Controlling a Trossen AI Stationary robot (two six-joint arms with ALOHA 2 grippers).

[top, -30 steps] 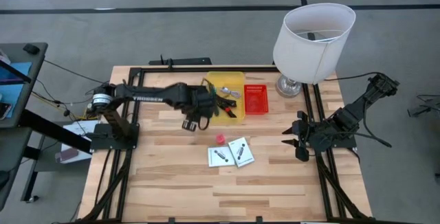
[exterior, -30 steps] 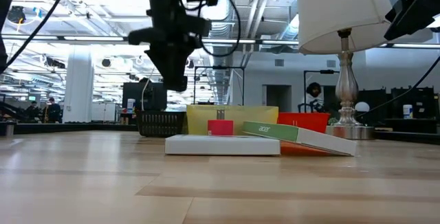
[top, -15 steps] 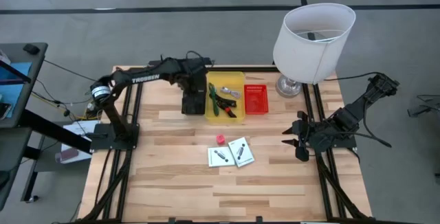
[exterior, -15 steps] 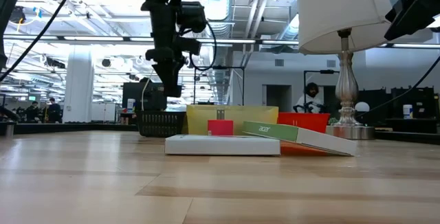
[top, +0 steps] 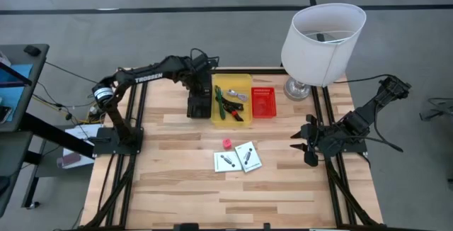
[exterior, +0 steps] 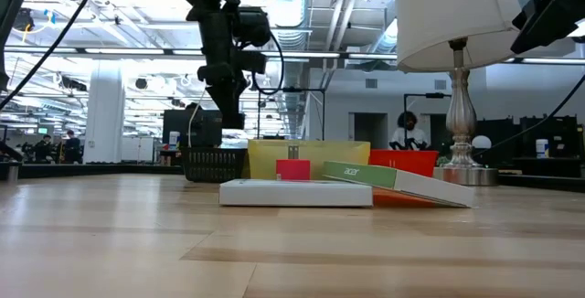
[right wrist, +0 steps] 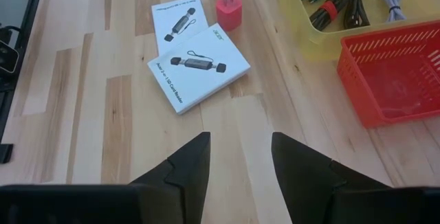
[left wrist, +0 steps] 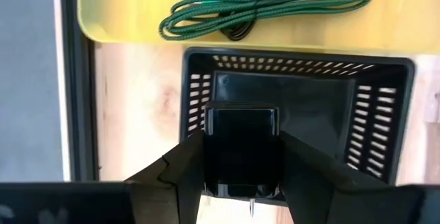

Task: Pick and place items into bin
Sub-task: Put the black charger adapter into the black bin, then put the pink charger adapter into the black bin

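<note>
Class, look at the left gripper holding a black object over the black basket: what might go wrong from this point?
1. The left gripper grips a black box above the black basket; released off-centre, it might catch the rim.
2. The yellow tray sits right beside the basket, so a swing could knock it.
3. The red cube and two white boxes remain on the table.

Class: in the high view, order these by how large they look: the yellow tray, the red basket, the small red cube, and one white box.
1. yellow tray
2. red basket
3. white box
4. small red cube

The lamp stands taller, so nearer the camera; it is left out.
</note>
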